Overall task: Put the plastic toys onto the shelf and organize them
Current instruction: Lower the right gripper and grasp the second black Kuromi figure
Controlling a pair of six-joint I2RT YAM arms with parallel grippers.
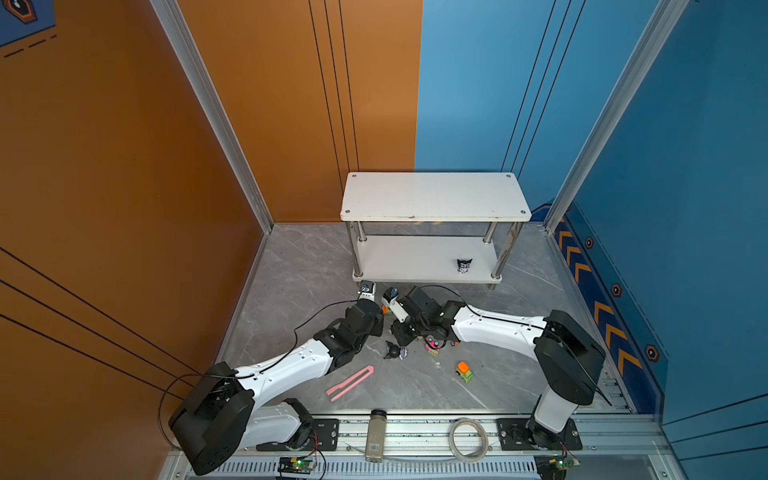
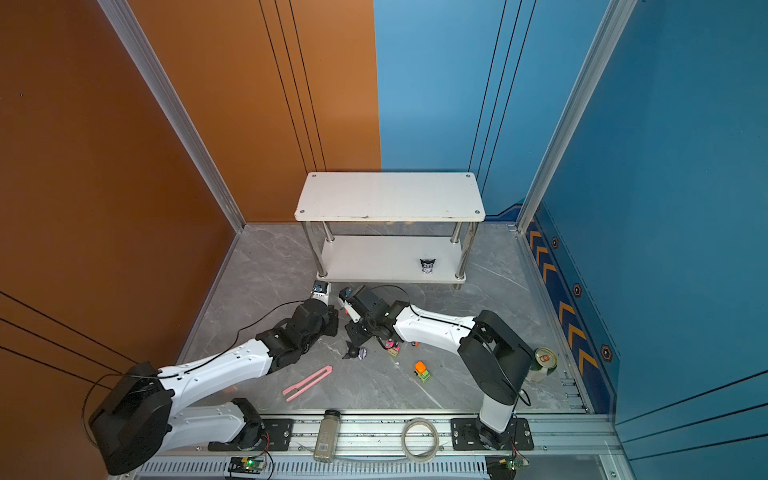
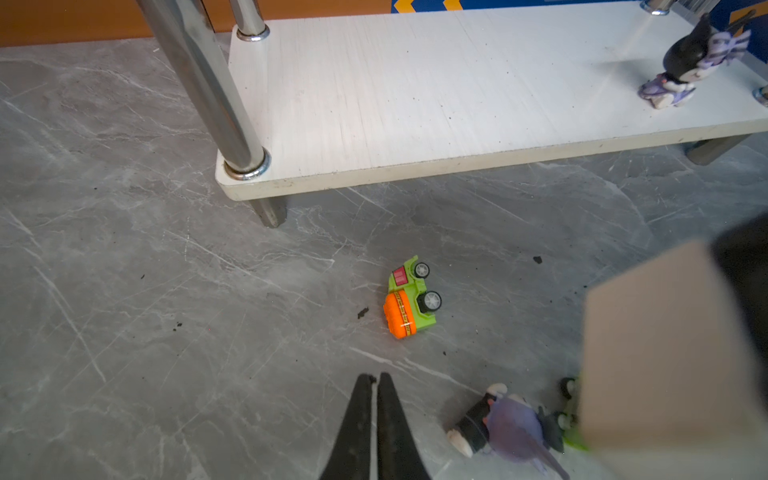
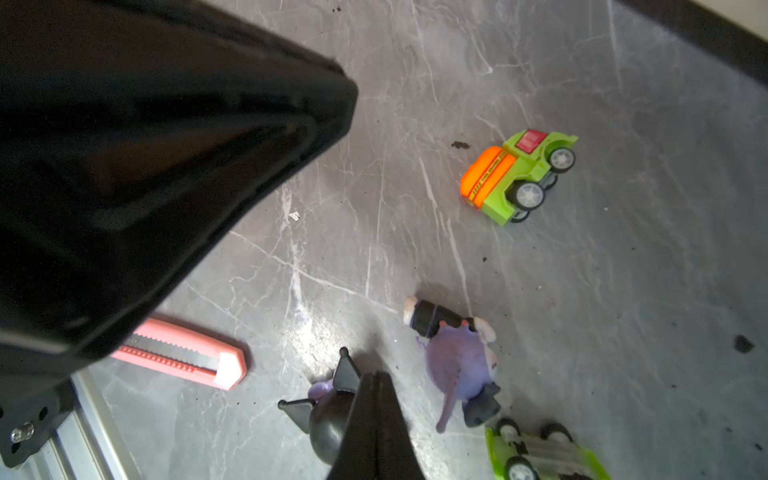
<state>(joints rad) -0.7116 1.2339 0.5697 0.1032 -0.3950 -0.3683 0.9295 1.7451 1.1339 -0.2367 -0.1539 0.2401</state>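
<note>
shelf: white, two boards, at the back of the tabletop; the top board is bare.
placed: one standing figurine is on the lower board, near its right end; no other toy is on the shelf.
toys on tabletop: a tipped car lies on its side near the shelf's front left leg. a purple figurine lies flat, with a black-headed figurine just beside it. a green car is upside down. a far car stands apart, toward the front.
left tool: jaws together and empty, low over bare tabletop, a little short of the tipped car.
right tool: jaws together, no toy clamped, in front of the black-headed figurine; i cannot tell if it touches.
step: it looks like an early stage, choosing the next toy.
next move: a tool must part its jaws, then come down around one toy, probably the tipped car or a figurine.
caution: the pink cutter is not a toy.
</note>
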